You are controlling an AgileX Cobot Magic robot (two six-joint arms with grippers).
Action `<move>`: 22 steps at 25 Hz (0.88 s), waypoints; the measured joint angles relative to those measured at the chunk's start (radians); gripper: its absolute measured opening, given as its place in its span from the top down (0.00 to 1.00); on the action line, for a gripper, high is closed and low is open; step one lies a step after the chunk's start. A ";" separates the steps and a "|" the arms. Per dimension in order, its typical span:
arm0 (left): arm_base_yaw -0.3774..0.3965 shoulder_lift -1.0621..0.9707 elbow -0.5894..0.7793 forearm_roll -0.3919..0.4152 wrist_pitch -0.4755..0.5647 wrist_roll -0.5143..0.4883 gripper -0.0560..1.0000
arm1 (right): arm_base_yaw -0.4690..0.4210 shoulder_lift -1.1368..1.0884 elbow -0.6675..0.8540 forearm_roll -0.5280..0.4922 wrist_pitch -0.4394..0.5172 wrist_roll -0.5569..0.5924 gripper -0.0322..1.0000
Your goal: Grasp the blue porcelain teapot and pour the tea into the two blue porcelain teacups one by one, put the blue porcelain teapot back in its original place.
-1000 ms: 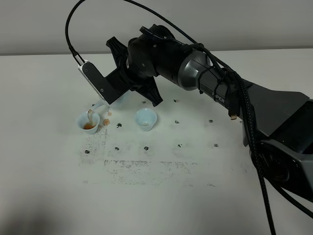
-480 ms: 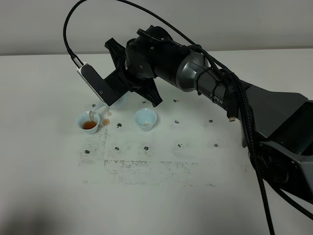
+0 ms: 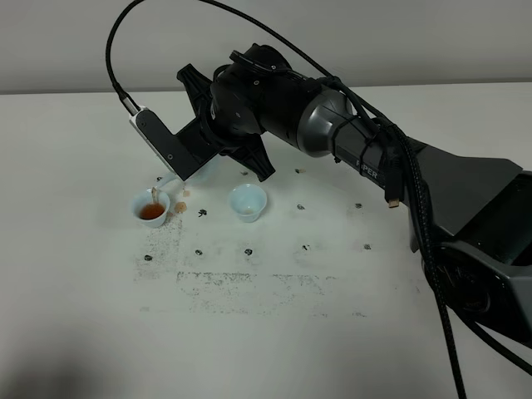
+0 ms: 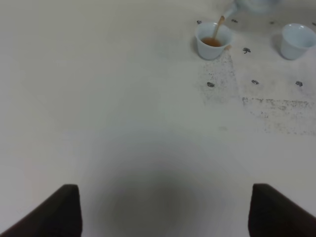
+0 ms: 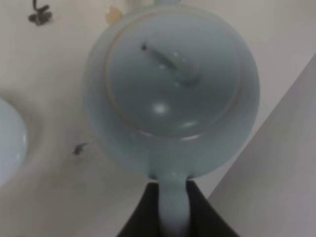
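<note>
The white table (image 3: 100,332), scuffed with dark specks (image 3: 249,287), spreads under both sets of fingers. The bulky black right arm (image 3: 349,137) reaches across it, with a black cable (image 3: 112,50) looping overhead down to a flat black-and-silver module (image 3: 162,145) mounted close by the fingers. From the high camera, this arm and module hide most of what the fingers hold. The right gripper (image 5: 172,217) is clamped narrowly on the loop handle of the blue porcelain teapot (image 5: 173,84), with a dark finger (image 5: 140,219) pressed to each side of the handle. The round body, with its lid and knob, lies straight out beyond the fingertips, and the short spout is at the end farthest from them. A thin brown stream of tea (image 4: 217,29) runs from the spout into the first teacup (image 3: 150,206). This cup stands just past the pot on the side away from the right fingers and holds brown liquid. The second teacup (image 3: 248,202) stands upright to one side of the gripped pot, near the right fingers but touching neither them nor the pot, and looks pale inside. The left gripper (image 4: 164,202) hangs well apart from all this, its fingers (image 4: 69,212) spread wide over bare table. The pot and both cups lie far ahead of their tips. A small orange splash (image 3: 180,206) lies just beside the first teacup.
</note>
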 joint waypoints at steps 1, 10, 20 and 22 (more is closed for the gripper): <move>0.000 0.000 0.000 0.000 0.000 0.000 0.32 | 0.000 -0.001 0.000 0.000 0.000 0.000 0.94; 0.000 0.000 0.000 0.000 0.000 0.000 0.32 | 0.002 -0.017 0.000 -0.003 0.004 0.001 0.94; 0.000 0.000 0.000 0.000 0.000 0.000 0.32 | 0.002 -0.018 0.000 -0.003 0.011 0.001 0.94; 0.000 0.000 0.000 0.000 0.000 0.000 0.32 | 0.002 -0.018 0.000 -0.003 0.011 0.001 0.94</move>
